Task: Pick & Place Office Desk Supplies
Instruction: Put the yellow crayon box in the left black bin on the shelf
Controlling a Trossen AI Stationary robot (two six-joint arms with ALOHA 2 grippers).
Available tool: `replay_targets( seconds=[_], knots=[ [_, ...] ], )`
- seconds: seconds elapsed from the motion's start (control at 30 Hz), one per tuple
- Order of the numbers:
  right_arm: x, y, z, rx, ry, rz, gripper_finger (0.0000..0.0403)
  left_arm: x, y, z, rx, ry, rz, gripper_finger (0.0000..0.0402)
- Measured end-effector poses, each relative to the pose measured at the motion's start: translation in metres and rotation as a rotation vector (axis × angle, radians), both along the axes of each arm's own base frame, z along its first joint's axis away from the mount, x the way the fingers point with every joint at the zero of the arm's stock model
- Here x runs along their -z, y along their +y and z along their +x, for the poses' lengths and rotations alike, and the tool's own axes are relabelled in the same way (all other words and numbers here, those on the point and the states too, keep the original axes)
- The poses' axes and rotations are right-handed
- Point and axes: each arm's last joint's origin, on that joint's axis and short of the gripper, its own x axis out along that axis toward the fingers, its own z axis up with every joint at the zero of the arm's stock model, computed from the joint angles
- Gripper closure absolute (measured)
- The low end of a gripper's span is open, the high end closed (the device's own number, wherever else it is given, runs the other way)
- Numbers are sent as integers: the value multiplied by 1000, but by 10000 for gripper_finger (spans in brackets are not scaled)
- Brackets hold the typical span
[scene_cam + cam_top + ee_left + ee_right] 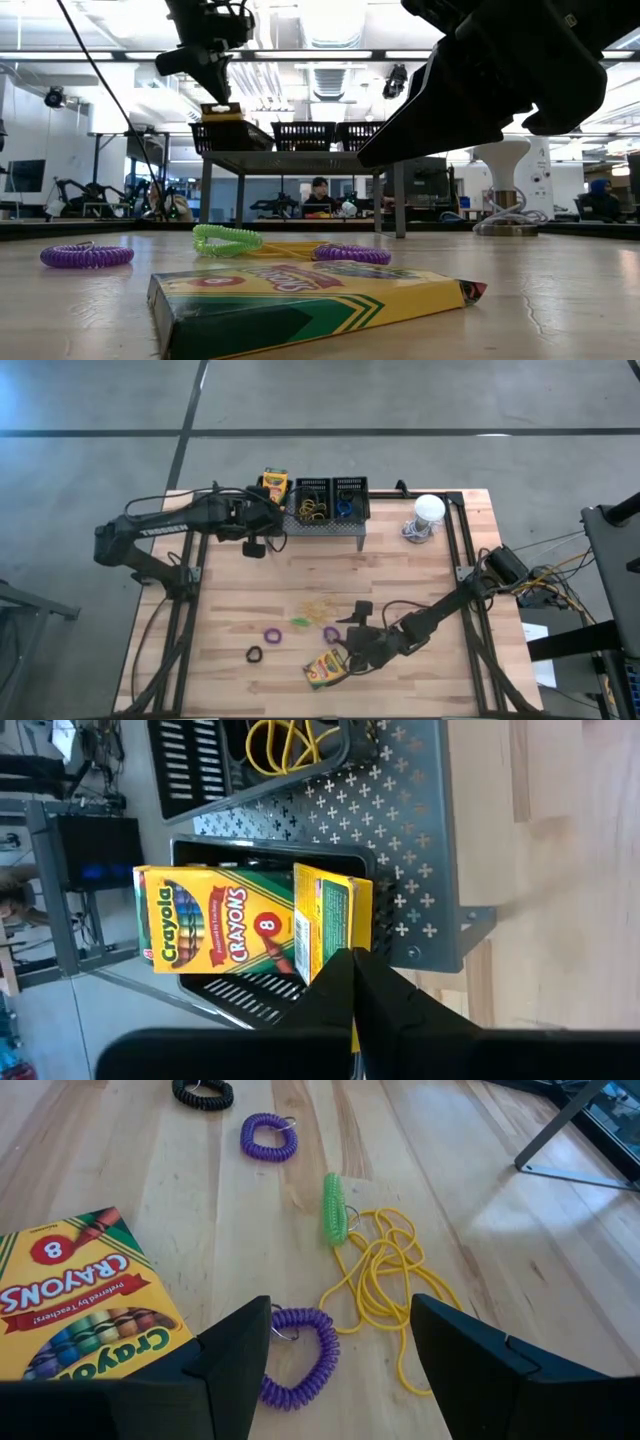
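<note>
Two yellow-and-green crayon boxes point(215, 925) stand on end in the leftmost black mesh bin point(250, 995), on the grey perforated stand point(410, 850). My left gripper point(352, 958) is shut, with its tips at the edge of the nearer box point(335, 915). Near the table's front my right gripper point(340, 1305) is open, its fingers on either side of a purple coil loop point(295, 1355) on the table. A third crayon box point(80, 1295) lies flat beside it. A green loop point(333, 1208), yellow bands point(385, 1275), another purple loop point(268, 1136) and a black loop point(203, 1093) lie beyond. My left gripper comes slanting down from the table's left side, its shut fingertips point(345, 982) at the upper end of the nearer crayon box point(330, 948). Nothing shows between the fingers. I cannot tell whether the tips touch the box.
Two more mesh bins point(312, 500) point(350, 498) on the stand hold yellow and blue loops. A white ball-like object with a cable point(428, 510) stands at the far right. Bare wood lies between the stand and the loose loops. People sit in the room beyond.
</note>
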Motion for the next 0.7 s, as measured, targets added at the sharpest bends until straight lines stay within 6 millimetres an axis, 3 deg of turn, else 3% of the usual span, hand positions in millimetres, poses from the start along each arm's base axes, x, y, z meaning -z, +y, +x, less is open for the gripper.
replay_targets(
  seconds=[0.4, 0.7],
  knots=[
    [0, 0, 0, 0, 1, -1, 165, -25, 5, 3, 6, -41, 128, 400],
    [1, 0, 0, 1, 1, 0, 165, -32, 24, 7, -12, -108, 186, 401]
  ],
)
